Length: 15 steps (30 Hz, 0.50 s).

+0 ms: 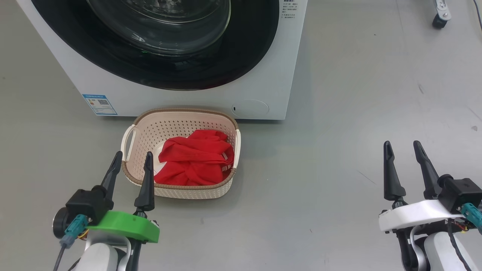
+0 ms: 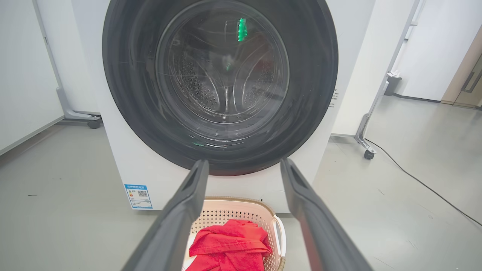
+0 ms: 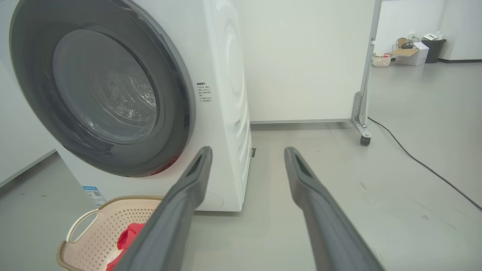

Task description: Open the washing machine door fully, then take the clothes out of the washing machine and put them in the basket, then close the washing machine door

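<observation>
Verify closure of the washing machine door (image 1: 241, 56): check for the black rim lying flush on the front of the washing machine (image 1: 188, 99), as appears so. Confirm the clothes (image 1: 196, 162) inside the basket (image 1: 184, 111), on the floor (image 1: 339, 150) just before the machine's lower front edge. Leave the left gripper (image 1: 134, 153) and right gripper (image 1: 401, 143) spread, empty, apart from the door. If unlatched, press on the rim, never the glass.

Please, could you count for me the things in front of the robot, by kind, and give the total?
washing machine: 1
basket: 1
heap of red clothes: 1 (single pieces cannot be told apart)
grippers: 2 (left gripper, right gripper), both open
Total: 5
</observation>
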### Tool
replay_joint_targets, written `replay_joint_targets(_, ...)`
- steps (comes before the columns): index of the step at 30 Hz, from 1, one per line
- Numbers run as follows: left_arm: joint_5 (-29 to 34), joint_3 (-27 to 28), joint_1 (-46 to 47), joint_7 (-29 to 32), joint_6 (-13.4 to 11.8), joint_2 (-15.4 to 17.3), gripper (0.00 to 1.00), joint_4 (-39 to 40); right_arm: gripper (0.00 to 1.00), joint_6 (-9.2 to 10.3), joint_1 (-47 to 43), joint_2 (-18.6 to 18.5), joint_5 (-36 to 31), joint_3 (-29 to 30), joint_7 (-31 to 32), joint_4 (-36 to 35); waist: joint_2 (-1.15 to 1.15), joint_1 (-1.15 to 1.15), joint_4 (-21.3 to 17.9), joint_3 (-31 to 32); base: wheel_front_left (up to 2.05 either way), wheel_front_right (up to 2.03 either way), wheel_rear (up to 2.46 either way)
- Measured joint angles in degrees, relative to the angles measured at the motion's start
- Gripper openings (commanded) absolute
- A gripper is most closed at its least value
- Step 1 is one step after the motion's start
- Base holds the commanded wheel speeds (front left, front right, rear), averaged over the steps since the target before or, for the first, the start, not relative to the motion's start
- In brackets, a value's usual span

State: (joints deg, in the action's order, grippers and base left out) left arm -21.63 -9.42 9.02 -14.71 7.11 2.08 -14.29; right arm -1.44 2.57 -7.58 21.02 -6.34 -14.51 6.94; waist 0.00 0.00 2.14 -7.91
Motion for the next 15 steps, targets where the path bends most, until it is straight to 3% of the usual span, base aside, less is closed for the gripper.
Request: replay_joint_targets(15, -1.51, -2.34, 0.0, 0.0, 0.0, 0.03, 1.0, -0.31, 1.0, -0.29, -0.79, 0.58, -0.36, 0.41, 0.0, -0.29, 0.0, 0.0, 0.01, 0.05, 0.0, 0.0, 0.0)
